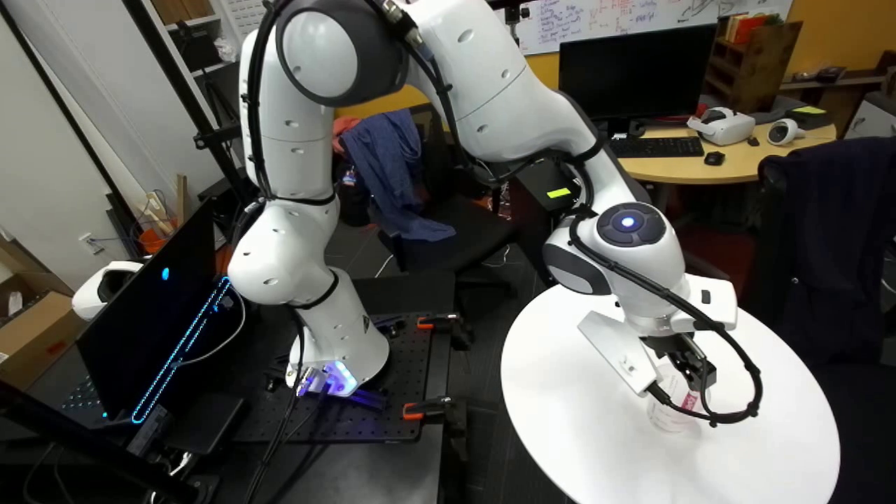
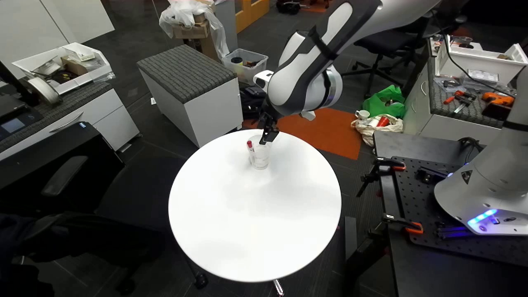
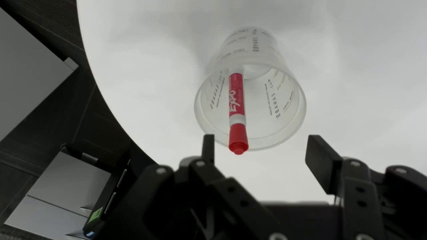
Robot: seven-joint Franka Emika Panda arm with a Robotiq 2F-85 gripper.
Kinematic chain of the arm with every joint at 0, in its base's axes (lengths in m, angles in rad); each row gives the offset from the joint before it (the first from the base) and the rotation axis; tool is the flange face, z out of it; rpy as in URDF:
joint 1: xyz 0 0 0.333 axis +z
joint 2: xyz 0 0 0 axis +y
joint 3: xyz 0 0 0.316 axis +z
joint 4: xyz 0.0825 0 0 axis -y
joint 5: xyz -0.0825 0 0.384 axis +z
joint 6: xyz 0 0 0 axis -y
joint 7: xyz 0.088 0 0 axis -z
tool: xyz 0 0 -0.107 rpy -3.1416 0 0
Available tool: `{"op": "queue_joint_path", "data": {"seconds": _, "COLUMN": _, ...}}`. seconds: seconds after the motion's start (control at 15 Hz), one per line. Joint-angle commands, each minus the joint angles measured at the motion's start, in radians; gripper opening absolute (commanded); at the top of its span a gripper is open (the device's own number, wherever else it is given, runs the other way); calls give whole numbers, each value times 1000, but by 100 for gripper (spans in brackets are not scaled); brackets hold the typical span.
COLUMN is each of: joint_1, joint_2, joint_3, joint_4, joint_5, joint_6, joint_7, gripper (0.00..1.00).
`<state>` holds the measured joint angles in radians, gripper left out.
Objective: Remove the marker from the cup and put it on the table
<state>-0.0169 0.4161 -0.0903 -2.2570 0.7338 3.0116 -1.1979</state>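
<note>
The clear cup (image 3: 257, 48) stands on the round white table (image 3: 143, 76), also seen in both exterior views (image 1: 668, 421) (image 2: 261, 160). The red marker (image 3: 237, 96) leans inside the cup with its red cap at the rim; it shows in an exterior view (image 2: 250, 145) and partly in another exterior view (image 1: 690, 400). My gripper (image 3: 263, 151) is open and empty. In the wrist view the cap's end lies between the fingertips, nearer the left finger, with gaps on both sides. In an exterior view the gripper (image 2: 269, 134) is at the cup's rim; contact cannot be told.
A dark chair (image 1: 826, 231) stands close beside the table. A black workbench (image 2: 412, 255) with orange-tipped clamps carries the arm's base. A white cabinet with a grey top (image 2: 185, 74) stands behind the table. A black cable (image 1: 752, 378) loops beside the gripper.
</note>
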Motion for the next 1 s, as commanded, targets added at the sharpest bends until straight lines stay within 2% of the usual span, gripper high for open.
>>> {"op": "queue_joint_path", "data": {"seconds": 0.0, "joint_1": -15, "joint_2": 29, "joint_3": 14, "joint_4": 27, "joint_5": 10, "joint_6": 12, "joint_7": -14, "gripper": 71}}
{"op": "queue_joint_path", "data": {"seconds": 0.13, "joint_1": -14, "joint_2": 37, "joint_3": 13, "joint_4": 32, "joint_5": 10, "joint_6": 13, "joint_7": -12, "gripper": 69}}
{"op": "queue_joint_path", "data": {"seconds": 0.33, "joint_1": -12, "joint_2": 50, "joint_3": 11, "joint_4": 43, "joint_5": 8, "joint_6": 11, "joint_7": -9, "gripper": 55}}
{"op": "queue_joint_path", "data": {"seconds": 0.4, "joint_1": -11, "joint_2": 55, "joint_3": 11, "joint_4": 47, "joint_5": 7, "joint_6": 10, "joint_7": -8, "gripper": 56}}
{"op": "queue_joint_path", "data": {"seconds": 0.67, "joint_1": -6, "joint_2": 75, "joint_3": 4, "joint_4": 64, "joint_5": 1, "joint_6": 5, "joint_7": 0, "gripper": 51}}
{"op": "queue_joint_path", "data": {"seconds": 0.93, "joint_1": 1, "joint_2": 97, "joint_3": -6, "joint_4": 82, "joint_5": -8, "joint_6": -4, "joint_7": 10, "gripper": 53}}
